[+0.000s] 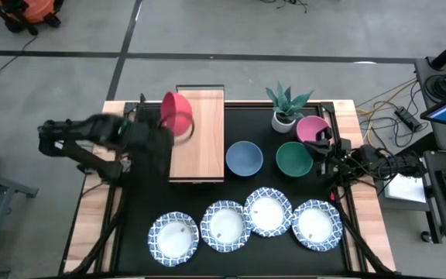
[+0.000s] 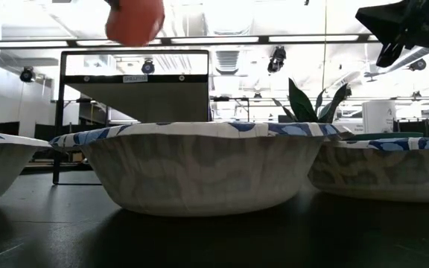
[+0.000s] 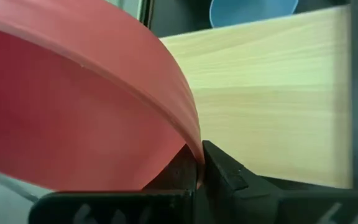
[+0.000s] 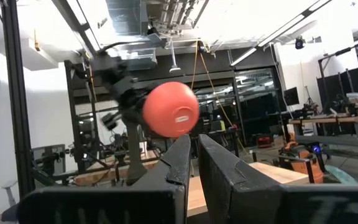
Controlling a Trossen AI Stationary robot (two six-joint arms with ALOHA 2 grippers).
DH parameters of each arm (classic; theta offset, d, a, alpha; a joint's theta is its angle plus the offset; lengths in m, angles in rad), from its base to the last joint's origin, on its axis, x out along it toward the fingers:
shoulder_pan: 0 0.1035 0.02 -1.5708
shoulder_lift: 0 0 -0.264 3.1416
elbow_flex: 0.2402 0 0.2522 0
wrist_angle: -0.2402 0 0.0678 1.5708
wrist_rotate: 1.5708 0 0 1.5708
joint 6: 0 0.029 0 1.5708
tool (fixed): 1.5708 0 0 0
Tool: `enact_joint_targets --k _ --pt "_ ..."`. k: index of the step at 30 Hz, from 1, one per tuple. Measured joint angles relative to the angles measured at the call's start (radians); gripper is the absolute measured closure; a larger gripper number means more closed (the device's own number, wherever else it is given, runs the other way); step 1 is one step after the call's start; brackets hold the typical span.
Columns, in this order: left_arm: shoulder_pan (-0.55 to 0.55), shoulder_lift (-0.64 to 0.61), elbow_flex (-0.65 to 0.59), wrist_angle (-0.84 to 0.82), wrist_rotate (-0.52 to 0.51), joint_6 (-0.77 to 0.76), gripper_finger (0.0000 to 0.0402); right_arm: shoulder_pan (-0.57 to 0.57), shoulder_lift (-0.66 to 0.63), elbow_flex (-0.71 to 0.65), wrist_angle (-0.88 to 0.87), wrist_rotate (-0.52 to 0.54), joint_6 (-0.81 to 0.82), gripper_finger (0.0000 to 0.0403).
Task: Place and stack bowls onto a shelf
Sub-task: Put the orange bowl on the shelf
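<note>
While pinched in left jaws, red bowl (image 1: 176,113) overhangs shelf (image 1: 198,136).

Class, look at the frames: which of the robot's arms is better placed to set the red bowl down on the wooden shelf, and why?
The left: its end effector already grips the red bowl by the rim, over the shelf. The right end effector sits beside the pink and green bowls.

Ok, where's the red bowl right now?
The red bowl is in the left gripper, held tilted above the far left part of the wooden shelf, across it from the blue bowl.
</note>
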Motion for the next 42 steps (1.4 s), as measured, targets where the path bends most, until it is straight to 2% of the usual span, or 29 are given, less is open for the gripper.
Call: enact_joint_targets --k 4,7,12,20,29,32,42 --pt "0.224 0.015 -0.003 0.050 0.159 0.187 0.0402 0.000 0.000 0.000 -0.008 0.000 0.001 0.0380" --pt "0.363 0.050 -0.004 0.059 0.234 0.273 0.0402 0.000 0.000 0.000 -0.008 0.000 0.000 0.0380" --pt "0.492 0.132 -0.002 0.085 0.347 0.343 0.0402 0.000 0.000 0.000 -0.009 0.000 -0.004 0.0380" --pt "0.506 0.248 0.002 0.086 0.350 0.389 0.0402 0.000 0.000 0.000 -0.010 0.000 -0.012 0.0380" --pt "0.509 0.311 0.002 0.096 0.333 0.411 0.0398 0.000 0.000 0.000 -0.011 0.001 -0.012 0.0380" --pt "0.509 0.323 0.002 0.116 0.294 0.418 0.0385 0.000 0.000 0.000 -0.011 0.001 -0.014 0.0380" --pt "0.509 0.331 0.002 0.166 0.292 0.453 0.0328 0.000 0.000 0.000 -0.012 0.001 -0.017 0.0380"
